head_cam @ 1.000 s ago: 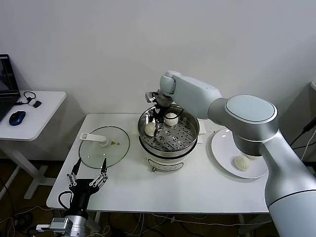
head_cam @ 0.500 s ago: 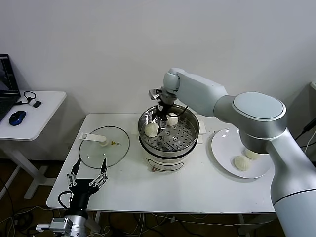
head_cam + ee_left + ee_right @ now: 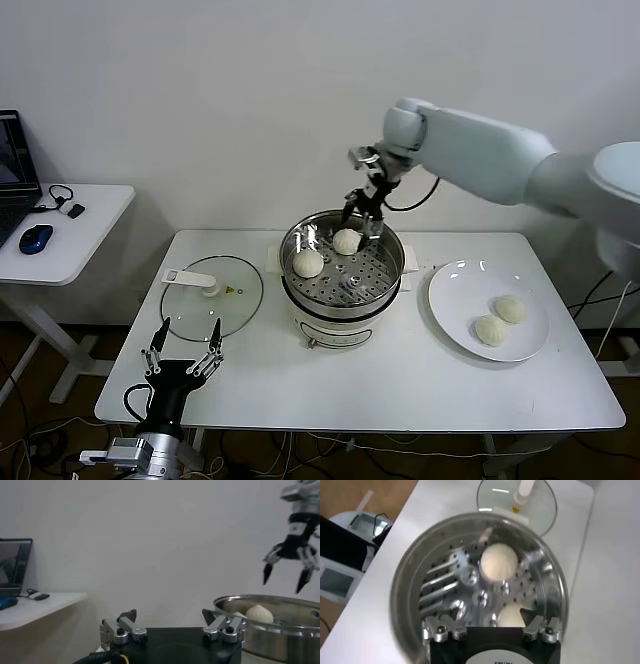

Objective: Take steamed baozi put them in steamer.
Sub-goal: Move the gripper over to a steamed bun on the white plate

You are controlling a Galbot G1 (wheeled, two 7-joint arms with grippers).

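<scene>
Right hand [image 3: 364,207] hangs spread above steamer [image 3: 385,275].

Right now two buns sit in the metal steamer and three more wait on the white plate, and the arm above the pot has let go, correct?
Nearly. The plate holds two baozi, not three, as the head view shows. Two do sit in the steamer, and the right gripper hangs open above it.

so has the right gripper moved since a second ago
Yes. The right gripper was down inside the steamer among the baozi; now it is open and empty, up above the rim on the far side, having lifted clear.
</scene>
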